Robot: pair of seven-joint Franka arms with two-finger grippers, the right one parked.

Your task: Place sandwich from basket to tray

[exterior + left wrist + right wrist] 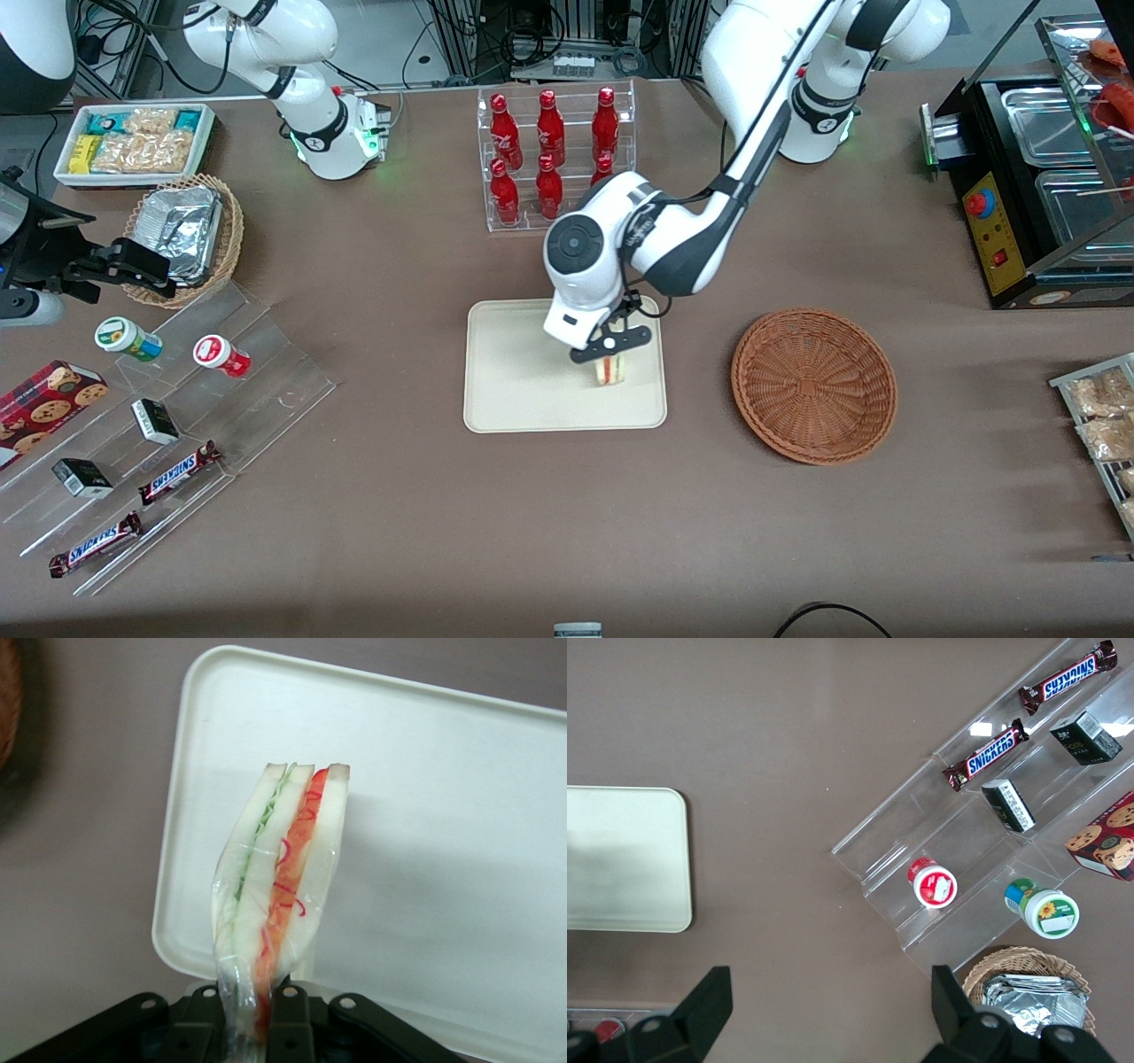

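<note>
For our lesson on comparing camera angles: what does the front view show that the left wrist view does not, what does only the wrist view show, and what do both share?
Only the front view shows the whole basket, empty, and the red bottles in their rack. Only the left wrist view shows the sandwich's red and green filling layers close up, its wrap pinched in the tool. Both show the tool holding the sandwich over the tray.

The white left arm reaches down from the top of the front view toward the middle and bends at its round joint. Its wrist points down. The black gripper sits just below the middle of the frame. Its two fingers are squeezed tight on the sandwich, which sticks out upright between them.
</note>
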